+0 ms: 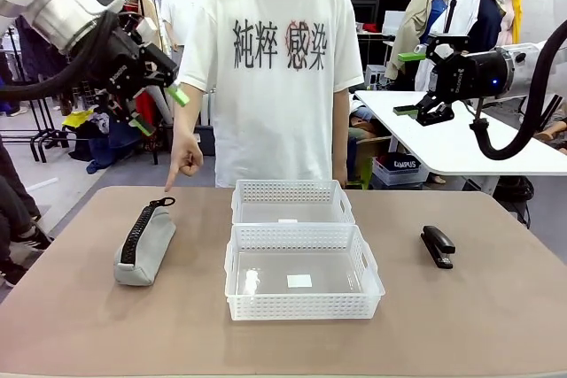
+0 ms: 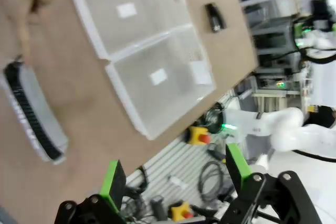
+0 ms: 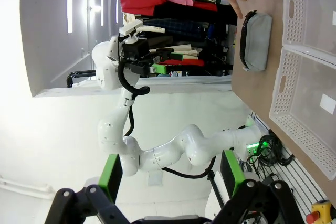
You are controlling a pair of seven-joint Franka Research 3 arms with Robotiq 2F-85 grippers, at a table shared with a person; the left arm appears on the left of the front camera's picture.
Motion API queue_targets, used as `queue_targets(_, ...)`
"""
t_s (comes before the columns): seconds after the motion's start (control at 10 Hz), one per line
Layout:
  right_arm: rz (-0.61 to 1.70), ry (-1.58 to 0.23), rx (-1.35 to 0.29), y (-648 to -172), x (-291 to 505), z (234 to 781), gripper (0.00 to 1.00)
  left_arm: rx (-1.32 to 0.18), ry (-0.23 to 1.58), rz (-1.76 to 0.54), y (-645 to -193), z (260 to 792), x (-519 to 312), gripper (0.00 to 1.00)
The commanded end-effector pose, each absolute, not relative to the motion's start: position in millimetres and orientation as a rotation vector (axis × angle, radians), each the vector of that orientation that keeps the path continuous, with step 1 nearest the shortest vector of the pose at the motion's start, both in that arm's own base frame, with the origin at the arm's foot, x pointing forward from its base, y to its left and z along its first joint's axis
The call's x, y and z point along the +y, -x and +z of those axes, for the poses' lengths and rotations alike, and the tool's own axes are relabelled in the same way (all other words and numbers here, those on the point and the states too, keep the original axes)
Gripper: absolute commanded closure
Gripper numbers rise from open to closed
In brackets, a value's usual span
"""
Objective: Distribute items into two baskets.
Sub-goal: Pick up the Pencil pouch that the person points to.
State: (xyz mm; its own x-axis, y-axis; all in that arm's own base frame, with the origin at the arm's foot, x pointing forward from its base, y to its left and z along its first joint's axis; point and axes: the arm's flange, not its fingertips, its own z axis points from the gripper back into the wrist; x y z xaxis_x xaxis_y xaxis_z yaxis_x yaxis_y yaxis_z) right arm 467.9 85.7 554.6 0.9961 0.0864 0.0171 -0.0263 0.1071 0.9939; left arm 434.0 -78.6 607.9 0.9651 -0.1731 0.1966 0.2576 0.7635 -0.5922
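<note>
A grey pencil pouch with a black zipper lies at the table's left. A person's hand points down at its far end. The small black stapler lies at the right. Two white lattice baskets stand mid-table, one basket nearer me and the other basket behind it, both holding no items. My left gripper hangs open high above the pouch. My right gripper is open, raised at the far right. The left wrist view shows the pouch, stapler and open left gripper.
The person in a white T-shirt stands at the table's far edge behind the baskets. A white side table stands beyond the right corner. In the right wrist view the open right gripper faces the left arm and the pouch.
</note>
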Motion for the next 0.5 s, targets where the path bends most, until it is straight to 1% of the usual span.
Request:
queue_targets(0.0,0.079,-1.461,0.052,-466.8,85.4,556.0,0.00,-0.195,0.467,-0.242,-442.2,590.6,-87.4,0.00)
queue_targets(0.4,0.079,-1.461,0.052,-466.8,85.4,556.0,0.00,-0.296,0.178,-0.293,-445.7,538.8,-110.2,0.00)
